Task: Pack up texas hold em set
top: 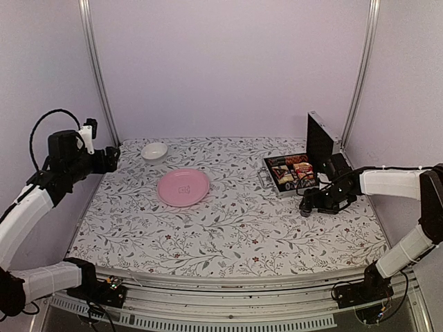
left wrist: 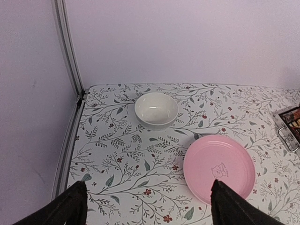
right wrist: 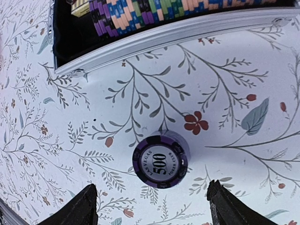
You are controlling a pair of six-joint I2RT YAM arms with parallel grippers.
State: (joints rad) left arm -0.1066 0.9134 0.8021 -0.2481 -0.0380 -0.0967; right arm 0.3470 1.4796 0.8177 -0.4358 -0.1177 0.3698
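Purple chip stack point(right wrist: 160, 159) is sitting upright on the counter point(top: 228, 235), just outside the front rim of the silver case point(right wrist: 178, 33). Its top chip is reading "LAS VEGAS 500". In the right wrist view it is lying between the two fingers of the right end effector point(right wrist: 150, 190) and slightly ahead of the tips.

Right end effector is standing spread, with clear floral cloth showing between each finger point(right wrist: 86, 206) and the stack. It is pinching nothing and touching nothing that I can see.

The case is lying open at the right rear of the counter with its lid point(top: 320, 142) standing upright. A row of mixed-colour chips point(right wrist: 154, 11) is resting on edge inside, against the black lining.

Right arm is reaching in low from the right edge, forearm roughly level, with the end effector point(top: 305, 206) pointing down just in front of the case.

Left end effector point(left wrist: 145, 208) is also gaping wide and empty. It is hovering high at the left rear point(top: 111, 158), angled down toward the white bowl point(left wrist: 156, 109) and the pink plate point(left wrist: 218, 166), well apart from the case.
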